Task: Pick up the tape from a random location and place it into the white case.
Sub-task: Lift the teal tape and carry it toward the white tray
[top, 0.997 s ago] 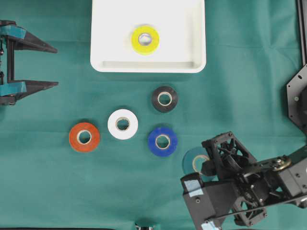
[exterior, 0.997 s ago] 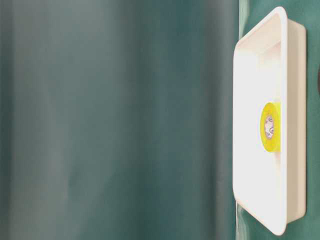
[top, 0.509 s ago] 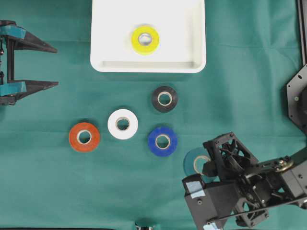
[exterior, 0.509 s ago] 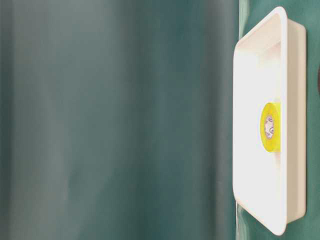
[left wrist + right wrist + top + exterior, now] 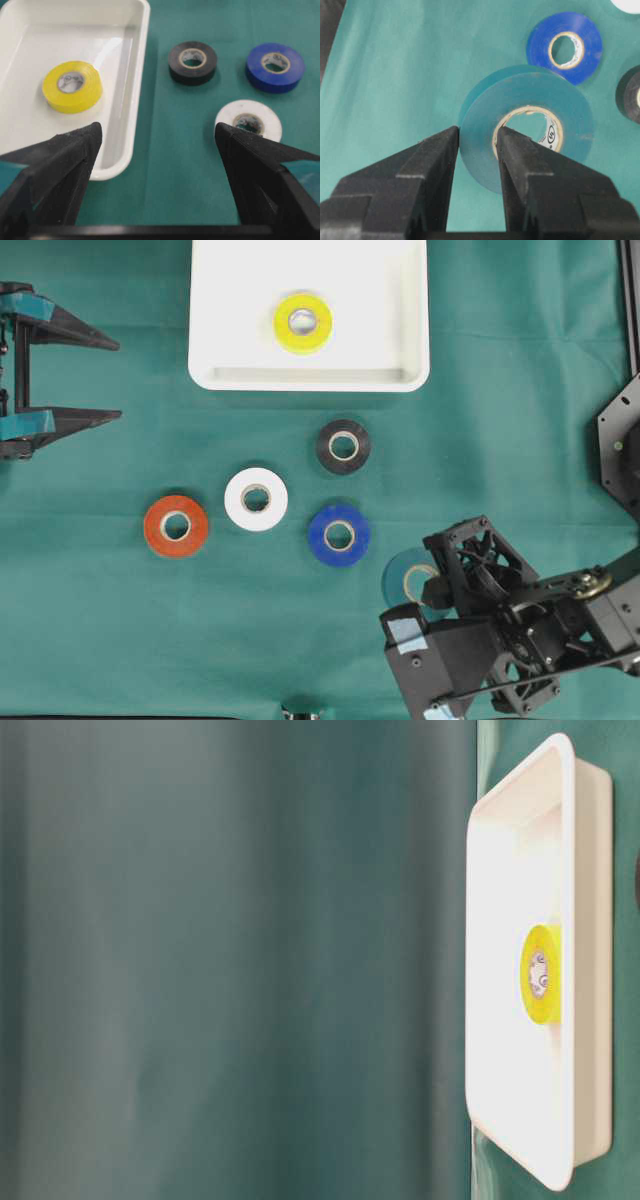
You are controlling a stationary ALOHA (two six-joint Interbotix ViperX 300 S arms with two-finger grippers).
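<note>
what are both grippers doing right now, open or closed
Left gripper: open, holding nothing.
Right gripper: shut on the teal tape roll, one finger through its core.

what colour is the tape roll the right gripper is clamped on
Teal-green tape roll, nearly matching the cloth; clearest in the right wrist view.

Yellow tape (image 5: pixel 304 322) in white case (image 5: pixel 410 340); teal tape (image 5: pixel 530 130) held above green cloth (image 5: pixel 100 620).
</note>
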